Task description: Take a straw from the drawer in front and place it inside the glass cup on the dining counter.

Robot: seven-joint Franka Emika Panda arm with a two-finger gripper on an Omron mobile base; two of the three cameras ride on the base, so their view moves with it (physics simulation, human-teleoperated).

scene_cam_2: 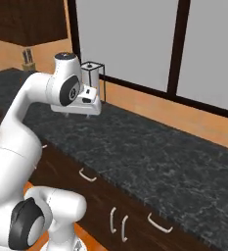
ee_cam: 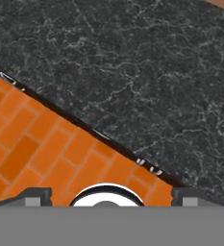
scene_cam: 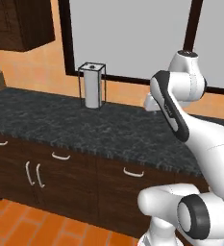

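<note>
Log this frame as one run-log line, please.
gripper: open, empty, above black granite worktop | drawers: shut | straw: not yet taken

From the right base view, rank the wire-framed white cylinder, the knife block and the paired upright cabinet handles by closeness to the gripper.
1. Wire-framed white cylinder, just behind the gripper.
2. Knife block, far left on the worktop.
3. Paired upright cabinet handles, low on the cabinet front.

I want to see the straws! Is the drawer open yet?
Not yet. The drawers under the black counter all sit flush with the cabinet fronts, handles flat, nothing pulled out. The open gripper hangs above the counter.
</note>
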